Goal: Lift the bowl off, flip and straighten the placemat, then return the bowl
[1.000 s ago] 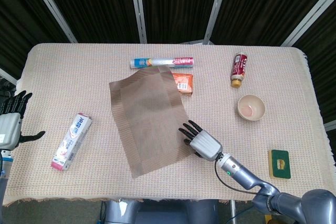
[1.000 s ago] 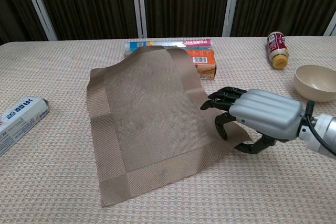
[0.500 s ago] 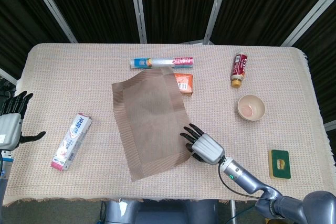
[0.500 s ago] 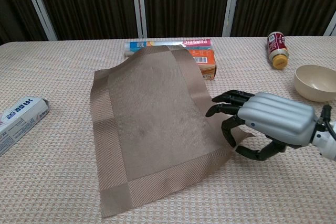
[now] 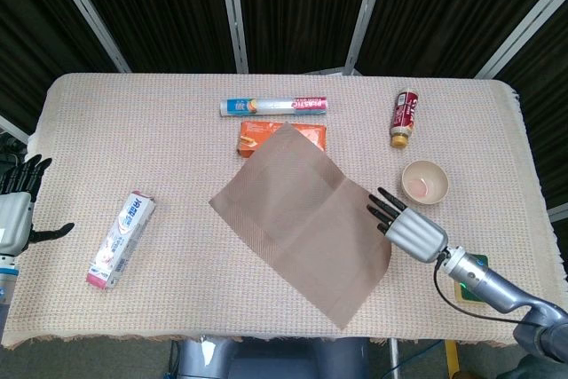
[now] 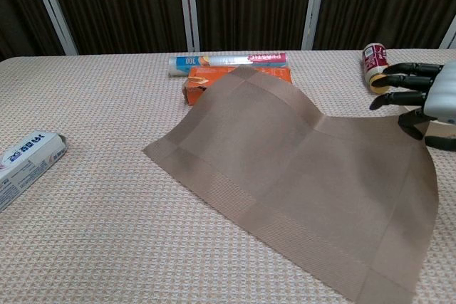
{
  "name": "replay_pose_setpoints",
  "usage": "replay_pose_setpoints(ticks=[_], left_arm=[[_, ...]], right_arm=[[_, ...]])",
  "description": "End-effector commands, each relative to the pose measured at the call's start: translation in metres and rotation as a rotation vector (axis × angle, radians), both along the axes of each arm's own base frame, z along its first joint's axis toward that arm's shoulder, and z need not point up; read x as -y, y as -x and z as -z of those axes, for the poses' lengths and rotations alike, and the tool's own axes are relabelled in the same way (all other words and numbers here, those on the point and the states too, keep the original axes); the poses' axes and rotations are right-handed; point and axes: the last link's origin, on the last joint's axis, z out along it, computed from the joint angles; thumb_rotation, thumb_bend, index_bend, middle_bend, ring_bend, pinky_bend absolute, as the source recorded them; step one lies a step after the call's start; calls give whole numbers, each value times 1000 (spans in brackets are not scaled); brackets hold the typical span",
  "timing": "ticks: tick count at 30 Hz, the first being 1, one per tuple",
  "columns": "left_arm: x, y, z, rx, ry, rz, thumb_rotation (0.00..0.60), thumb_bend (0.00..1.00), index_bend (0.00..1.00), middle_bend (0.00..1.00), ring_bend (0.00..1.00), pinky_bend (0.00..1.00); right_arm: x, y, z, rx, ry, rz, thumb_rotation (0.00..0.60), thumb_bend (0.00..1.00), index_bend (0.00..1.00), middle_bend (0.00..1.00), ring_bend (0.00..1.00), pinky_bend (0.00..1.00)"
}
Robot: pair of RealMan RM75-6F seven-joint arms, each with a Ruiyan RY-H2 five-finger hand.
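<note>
The right hand (image 5: 404, 226) has swung toward the bowl (image 5: 425, 182) and pulled the placemat (image 5: 306, 217) round with it. The hand grips the mat's lifted edge, fingers stretched over the top. The mat has turned and now slants, its far corner over the orange box (image 5: 266, 135). The left hand (image 5: 18, 210) stays far from the bowl, fingers spread, holding nothing.
</note>
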Motion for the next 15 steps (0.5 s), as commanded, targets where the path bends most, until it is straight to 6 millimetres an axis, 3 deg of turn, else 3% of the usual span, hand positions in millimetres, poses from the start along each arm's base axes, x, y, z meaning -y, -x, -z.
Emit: replay_pose_setpoints(ticks=[1, 5, 9, 10, 13, 14, 15], left_arm=[[1, 0, -1, 0, -2, 0, 600, 32, 0, 0, 0, 0], [1, 3, -1, -6, 1, -7, 600, 31, 0, 0, 0, 0], [1, 4, 0, -10, 4, -11, 600, 32, 0, 0, 0, 0], [1, 5, 0, -10, 6, -11, 600, 32, 0, 0, 0, 0], [1, 5, 2, -12, 12, -10, 600, 32, 0, 0, 0, 0], [2, 4, 2, -13, 15, -10, 600, 32, 0, 0, 0, 0], [2, 4, 3, -16, 18, -8, 600, 33, 0, 0, 0, 0]], right_arm=[[36, -7, -14, -103, 81, -44, 600, 410, 644, 160, 0, 0], [60, -17, -17, -176, 131, -103, 600, 410, 643, 162, 0, 0], [69, -20, -17, -213, 155, -134, 600, 391, 637, 163, 0, 0], [70, -20, -18, -230, 165, -151, 600, 347, 561, 156, 0, 0], [70, -15, -23, -262, 199, -177, 600, 76, 91, 39, 0, 0], [69, -12, -25, -259, 214, -171, 600, 13, 9, 5, 0, 0], [67, -9, -28, -238, 239, -148, 600, 0, 0, 0, 0, 0]])
